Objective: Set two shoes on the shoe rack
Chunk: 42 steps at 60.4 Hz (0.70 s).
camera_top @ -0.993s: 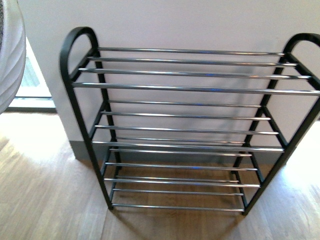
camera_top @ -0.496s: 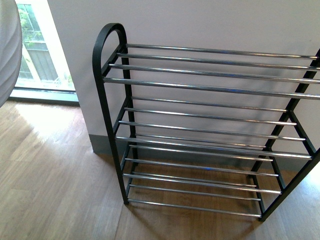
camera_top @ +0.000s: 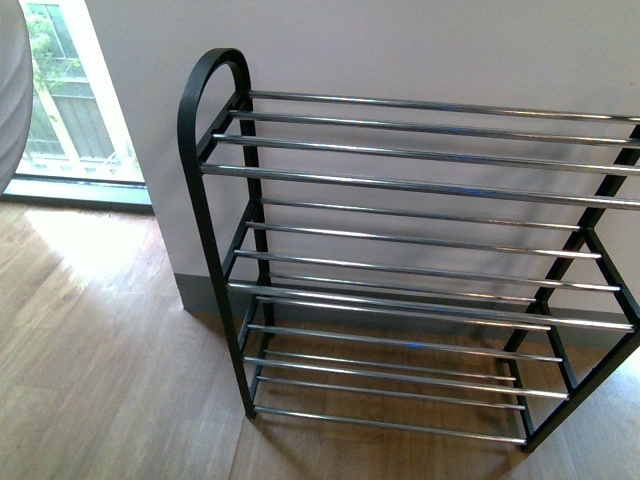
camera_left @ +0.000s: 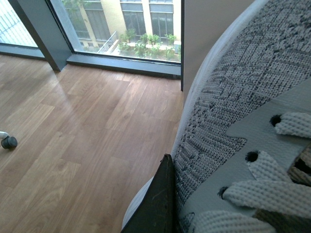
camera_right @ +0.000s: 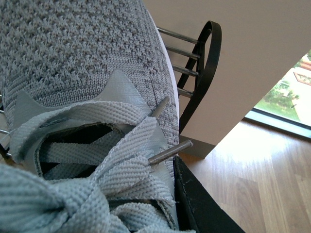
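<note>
On my front feed the shoe rack [camera_top: 420, 186] fills the centre and right of the frame. It stands on the wooden floor [camera_top: 100, 350] against a white wall [camera_top: 400, 50], with a window [camera_top: 70, 110] at the upper left. I count four tiers of silver bars between its black ends, and neither shoe sits on any of them yet; both are up on the arms. On the left wrist feed the grey shoe [camera_left: 228, 97] takes up the right half of the picture, its knit side and pale laces [camera_left: 262, 194] toward the lens, hanging above the floorboards. The left gripper [camera_left: 167, 170] pinches it, though I see only one dark finger [camera_left: 155, 213], laid against its side at the bottom centre. On the right wrist feed the other grey shoe [camera_right: 73, 43] covers the left of the frame with the right gripper [camera_right: 179, 170] clamped on it, a single dark fingertip [camera_right: 194, 204] showing at the bottom against the white sole edge, and the rack's rounded end shows just beyond the toe, upper centre
</note>
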Each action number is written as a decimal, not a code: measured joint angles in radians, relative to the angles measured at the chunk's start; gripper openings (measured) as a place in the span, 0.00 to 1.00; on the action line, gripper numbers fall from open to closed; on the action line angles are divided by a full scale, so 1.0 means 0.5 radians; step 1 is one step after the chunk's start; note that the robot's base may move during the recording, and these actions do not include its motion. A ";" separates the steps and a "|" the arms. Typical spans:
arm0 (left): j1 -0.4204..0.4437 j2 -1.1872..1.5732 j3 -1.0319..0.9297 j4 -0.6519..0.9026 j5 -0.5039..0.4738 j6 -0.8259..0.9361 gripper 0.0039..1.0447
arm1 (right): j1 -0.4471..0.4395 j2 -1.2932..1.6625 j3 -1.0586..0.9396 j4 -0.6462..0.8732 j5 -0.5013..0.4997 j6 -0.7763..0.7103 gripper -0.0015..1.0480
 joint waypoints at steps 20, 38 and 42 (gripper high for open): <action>0.000 0.000 0.000 0.000 0.001 0.000 0.01 | -0.111 0.494 0.244 0.523 -0.477 0.288 0.01; 0.000 0.000 0.000 0.000 0.000 0.000 0.01 | 0.201 1.591 0.980 0.803 -0.016 0.282 0.01; 0.000 0.000 0.000 0.000 0.001 0.000 0.01 | 0.269 1.816 1.090 0.804 0.081 0.275 0.01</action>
